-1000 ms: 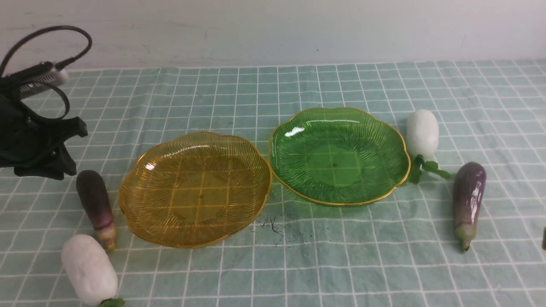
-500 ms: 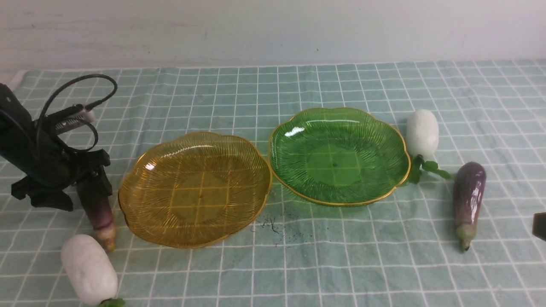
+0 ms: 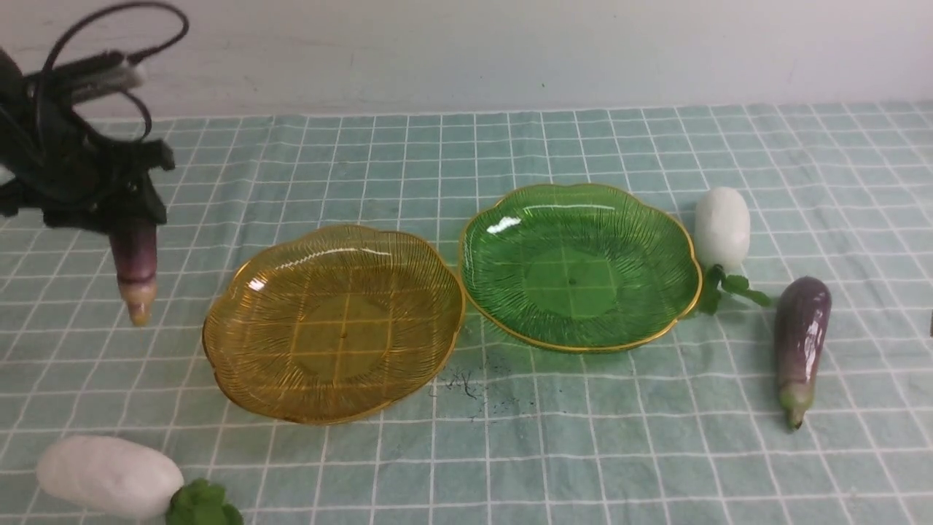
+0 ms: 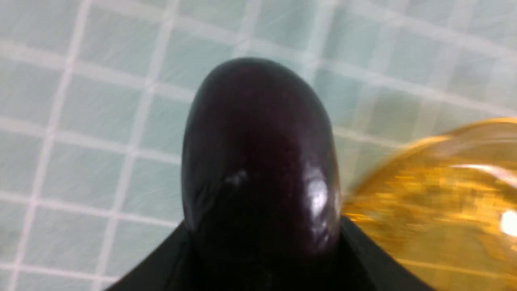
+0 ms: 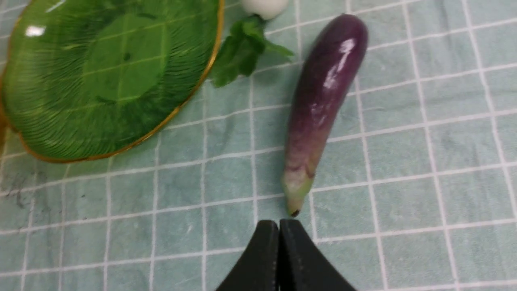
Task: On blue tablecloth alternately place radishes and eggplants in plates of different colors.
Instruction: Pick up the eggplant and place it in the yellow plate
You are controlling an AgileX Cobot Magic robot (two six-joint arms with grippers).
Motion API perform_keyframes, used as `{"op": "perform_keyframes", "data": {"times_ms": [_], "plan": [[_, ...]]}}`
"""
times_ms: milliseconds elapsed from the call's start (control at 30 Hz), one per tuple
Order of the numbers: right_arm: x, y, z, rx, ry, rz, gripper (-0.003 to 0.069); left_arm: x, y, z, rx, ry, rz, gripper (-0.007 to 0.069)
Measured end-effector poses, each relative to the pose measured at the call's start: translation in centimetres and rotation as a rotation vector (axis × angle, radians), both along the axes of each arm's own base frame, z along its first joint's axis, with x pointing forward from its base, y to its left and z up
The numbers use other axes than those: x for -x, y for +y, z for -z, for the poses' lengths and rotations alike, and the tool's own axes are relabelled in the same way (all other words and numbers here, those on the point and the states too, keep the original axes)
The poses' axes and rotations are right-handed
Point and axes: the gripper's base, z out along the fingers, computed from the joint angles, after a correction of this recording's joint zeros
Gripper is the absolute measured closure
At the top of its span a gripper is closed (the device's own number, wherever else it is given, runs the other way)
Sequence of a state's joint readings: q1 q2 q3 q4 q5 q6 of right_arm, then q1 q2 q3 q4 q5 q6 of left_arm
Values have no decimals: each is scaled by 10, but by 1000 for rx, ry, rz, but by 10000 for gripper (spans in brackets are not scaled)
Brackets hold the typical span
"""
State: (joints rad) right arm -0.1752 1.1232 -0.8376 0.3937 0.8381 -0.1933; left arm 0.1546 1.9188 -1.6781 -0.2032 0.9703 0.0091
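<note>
I am holding one eggplant [image 3: 136, 255] in the left jaws [image 3: 138, 211], which are clamped on its dark, rounded part. Its pale stem end is pointing down and toward my side, and I am keeping it raised above the blue tablecloth [image 3: 554, 452], to the left of the amber plate [image 3: 335, 328] and apart from it. The left wrist view is showing me its dark purple end up close, glossy and slightly blurred, with part of the amber plate in the same picture.

The right jaws [image 5: 278, 222] are together, with nothing between them; in the right wrist view I am seeing their tips near the stem end of the other eggplant [image 3: 802, 343]. That one is lying on the cloth at the right, its stem pointing toward my side.

The green plate [image 3: 576, 270] is sitting right of the amber one and a little farther from me, their gold rims meeting or nearly so. I am seeing both plates empty. One white radish [image 3: 721, 226] is lying just beside the green plate's right side, its leaves by the rim. The other radish [image 3: 109, 475] is lying at the near left, its leaf tuft [image 3: 204, 504] turned to the right. A small dark smudge [image 3: 463, 383] is showing on the cloth on the near side of the plates.
</note>
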Motion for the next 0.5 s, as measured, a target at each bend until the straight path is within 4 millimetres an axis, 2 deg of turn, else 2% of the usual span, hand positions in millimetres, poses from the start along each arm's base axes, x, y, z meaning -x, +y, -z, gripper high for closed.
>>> {"op": "perform_keyframes", "data": {"times_ms": [33, 67, 100, 167, 200, 300, 333, 367, 433, 467, 500], "plan": [[-8, -4, 3, -2, 17, 13, 671, -1, -9, -9, 2, -19, 30, 293], [-25, -10, 12, -6, 57, 27, 666, -2, -32, -20, 11, -42, 104, 293], [-29, -12, 15, -7, 66, 30, 664, -2, -35, -21, 15, -46, 112, 293], [-58, -18, 34, -20, 135, 35, 627, -3, -76, -21, 33, -53, 229, 293], [-61, -18, 35, -23, 136, 36, 622, -3, -78, -20, 33, -52, 238, 293], [-81, -17, 53, -36, 183, 30, 557, -5, -112, -9, 28, -31, 337, 293], [-88, -16, 62, -42, 204, 25, 530, -5, -116, -6, 23, -28, 349, 293], [-100, -12, 73, -46, 227, 14, 468, -8, -131, 6, 13, -9, 384, 293], [-111, -7, 88, -45, 255, -4, 379, -10, -139, 19, -8, 23, 406, 293], [-111, -7, 87, -44, 252, -3, 379, -11, -141, 22, -10, 30, 408, 293], [-119, -1, 101, -40, 274, -16, 285, -13, -143, 34, -23, 59, 409, 293]]}}
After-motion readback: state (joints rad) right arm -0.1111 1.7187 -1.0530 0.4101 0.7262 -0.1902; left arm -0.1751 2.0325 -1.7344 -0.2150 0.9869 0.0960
